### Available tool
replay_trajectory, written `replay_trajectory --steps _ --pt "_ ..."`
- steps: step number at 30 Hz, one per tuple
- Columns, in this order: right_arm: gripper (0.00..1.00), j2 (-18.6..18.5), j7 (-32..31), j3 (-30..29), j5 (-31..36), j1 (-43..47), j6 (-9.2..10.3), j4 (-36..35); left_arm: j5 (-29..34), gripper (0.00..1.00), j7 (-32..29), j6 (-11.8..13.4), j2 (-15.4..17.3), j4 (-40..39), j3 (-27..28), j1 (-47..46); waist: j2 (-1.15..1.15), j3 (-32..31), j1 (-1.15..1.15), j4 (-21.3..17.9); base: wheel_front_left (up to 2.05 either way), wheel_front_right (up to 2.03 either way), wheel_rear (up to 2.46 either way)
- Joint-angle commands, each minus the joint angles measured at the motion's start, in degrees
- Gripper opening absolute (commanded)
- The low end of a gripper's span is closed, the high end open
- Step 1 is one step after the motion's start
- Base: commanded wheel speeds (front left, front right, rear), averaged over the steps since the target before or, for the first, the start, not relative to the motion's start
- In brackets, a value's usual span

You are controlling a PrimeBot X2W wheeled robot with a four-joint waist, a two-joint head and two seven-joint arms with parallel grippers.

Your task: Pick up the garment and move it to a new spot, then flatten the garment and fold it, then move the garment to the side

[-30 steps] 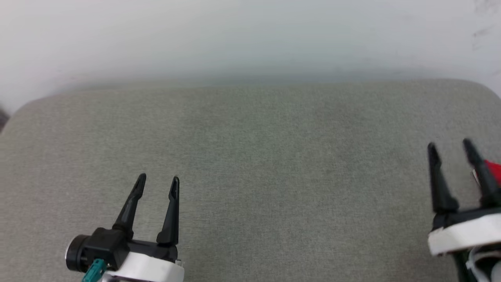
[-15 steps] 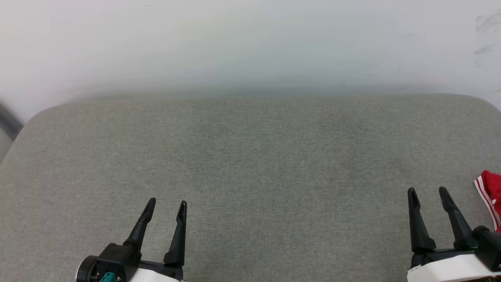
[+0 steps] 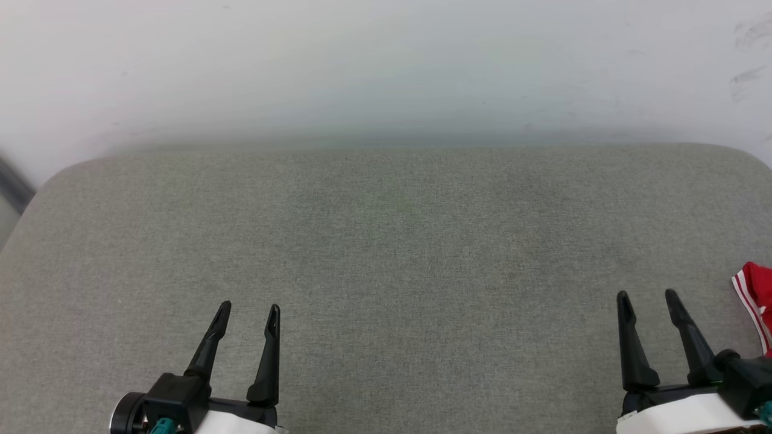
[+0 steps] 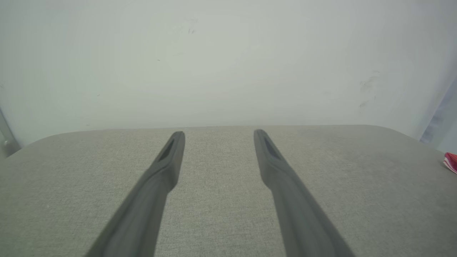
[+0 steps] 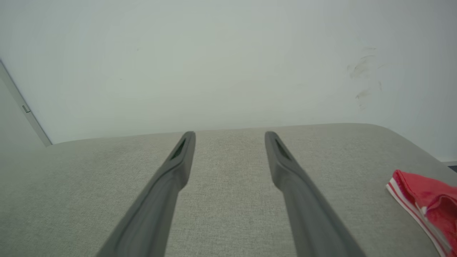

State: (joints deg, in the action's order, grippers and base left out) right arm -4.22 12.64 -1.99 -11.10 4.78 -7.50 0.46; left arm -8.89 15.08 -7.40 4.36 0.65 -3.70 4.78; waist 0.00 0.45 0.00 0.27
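The garment (image 3: 757, 298), red with white stripe trim, lies at the far right edge of the grey padded table (image 3: 386, 241), mostly cut off by the frame. A corner of the garment (image 5: 428, 203) lies right of my right fingers in the right wrist view, and a sliver of the garment (image 4: 451, 162) shows at the left wrist view's right edge. My right gripper (image 3: 648, 296) is open and empty, just left of the cloth and apart from it. At the lower left, my left gripper (image 3: 248, 308) is open with nothing between its fingers.
A pale wall (image 3: 386, 66) rises straight behind the table's far edge. The table's corners are rounded, and its grey fabric surface stretches wide between the two grippers.
The right gripper has drawn back from the garment toward the near edge; the left gripper has pulled back too. The head view has shifted, so more of the wall shows.
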Motion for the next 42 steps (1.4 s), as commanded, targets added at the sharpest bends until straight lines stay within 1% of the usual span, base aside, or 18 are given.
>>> replay_trajectory --steps 1,12,13,17,29,42 --pt "1.00 0.1 0.3 0.5 0.3 0.4 0.03 0.2 0.1 1.00 0.1 -0.1 -0.4 0.0 0.1 0.2 0.00 0.0 0.00 0.0 0.00 0.00 0.00" --pt "1.00 -0.2 0.4 1.0 0.7 -0.1 0.03 0.5 -1.8 1.00 0.1 -0.1 -0.8 0.2 0.8 -0.4 0.00 0.1 0.00 -0.2 0.00 0.00 0.00" --pt "0.00 -0.1 0.2 0.9 0.4 0.0 0.00 0.6 -1.7 0.00 0.0 0.0 -0.8 0.5 0.6 0.0 0.00 0.1 0.00 -0.2 0.00 0.00 0.00" --pt "0.00 0.0 -0.2 1.0 -0.2 0.2 0.00 2.5 -2.6 0.00 -0.1 0.0 -1.0 2.3 0.3 0.9 0.00 0.1 0.00 -0.2 0.00 0.00 0.00" --pt "0.00 -0.3 -2.7 0.8 -14.0 -1.6 0.00 4.2 -16.6 0.00 -2.8 0.1 -0.3 4.0 1.0 -1.0 0.00 0.1 0.00 -0.2 0.00 0.00 0.00" --pt "0.00 -0.5 -5.2 0.4 -26.7 -3.5 0.00 5.8 -29.4 0.00 -5.5 0.0 0.2 5.9 1.8 -3.0 0.00 0.0 0.00 -0.2 0.00 0.00 0.00"
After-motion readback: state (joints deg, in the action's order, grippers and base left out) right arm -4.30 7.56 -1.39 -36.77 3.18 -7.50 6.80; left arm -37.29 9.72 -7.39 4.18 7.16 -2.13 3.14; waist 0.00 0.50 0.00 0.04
